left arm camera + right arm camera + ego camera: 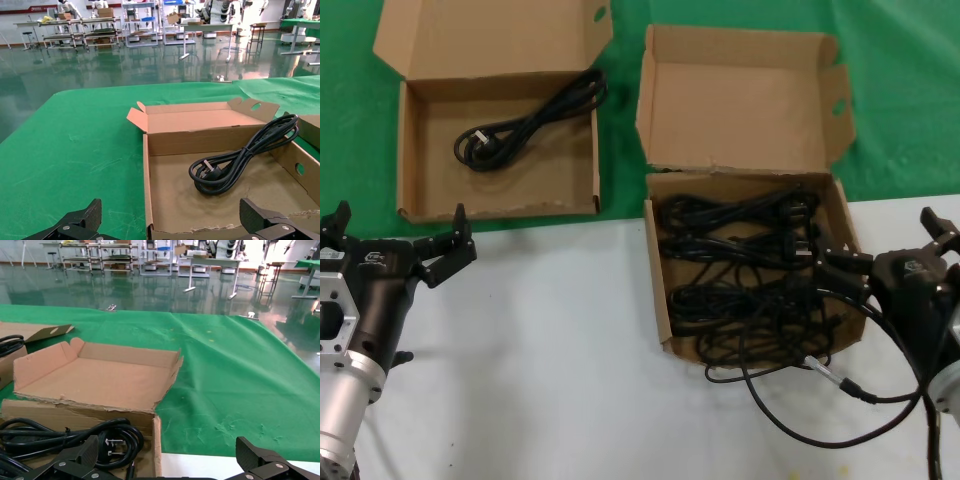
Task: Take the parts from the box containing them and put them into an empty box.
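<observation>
- Power cords [750,275], black and tangled, fill the squarer box [842,225] at my right side, its tray sitting on the white table [550,350] with its flapped lid [740,100] standing open over the green cloth [900,90].
- My right gripper [890,250] hangs at that box's right wall, fingers spread wide with nothing between them; in the right wrist view, both black fingertips [270,460] frame the far right corner of the tray and a coiled cord with its plug prongs showing [112,442].
- My own grey-tipped cable [830,375] loops across the table just in front of that box, close to loose cord ends spilling over its front edge.
- My left gripper [395,240] waits over the white table by the front left corner of the wide box [500,210], its jaws also wide apart and empty; the left wrist view shows the two fingertips [75,222] apart at either side of the tray's near wall.
- One coiled cord [530,120] already lies inside the wide box, its plug toward the left half of the tray and its length running up to the far right corner.
- The wide box rests on the green cloth, well apart from the full one, its flat lid [495,35] folded back with an oval hole [600,14] near the corner.
</observation>
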Motion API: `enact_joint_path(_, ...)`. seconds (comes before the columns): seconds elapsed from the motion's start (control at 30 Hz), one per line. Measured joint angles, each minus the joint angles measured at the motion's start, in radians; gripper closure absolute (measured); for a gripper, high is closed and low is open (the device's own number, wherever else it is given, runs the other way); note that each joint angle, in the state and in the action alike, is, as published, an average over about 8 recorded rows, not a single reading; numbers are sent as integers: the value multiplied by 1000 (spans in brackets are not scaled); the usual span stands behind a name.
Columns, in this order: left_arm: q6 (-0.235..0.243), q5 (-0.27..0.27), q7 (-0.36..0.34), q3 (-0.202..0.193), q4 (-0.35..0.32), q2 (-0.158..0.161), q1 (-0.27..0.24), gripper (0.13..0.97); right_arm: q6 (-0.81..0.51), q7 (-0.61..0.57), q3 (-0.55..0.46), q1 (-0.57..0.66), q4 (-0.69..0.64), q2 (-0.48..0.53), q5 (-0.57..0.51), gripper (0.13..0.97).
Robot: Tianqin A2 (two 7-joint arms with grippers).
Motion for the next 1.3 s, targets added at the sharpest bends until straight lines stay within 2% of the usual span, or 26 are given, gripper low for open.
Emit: enact_joint_path(1.3,0,0,0,0,0,0,0,132,0,0,0,0,0,0,0,129)
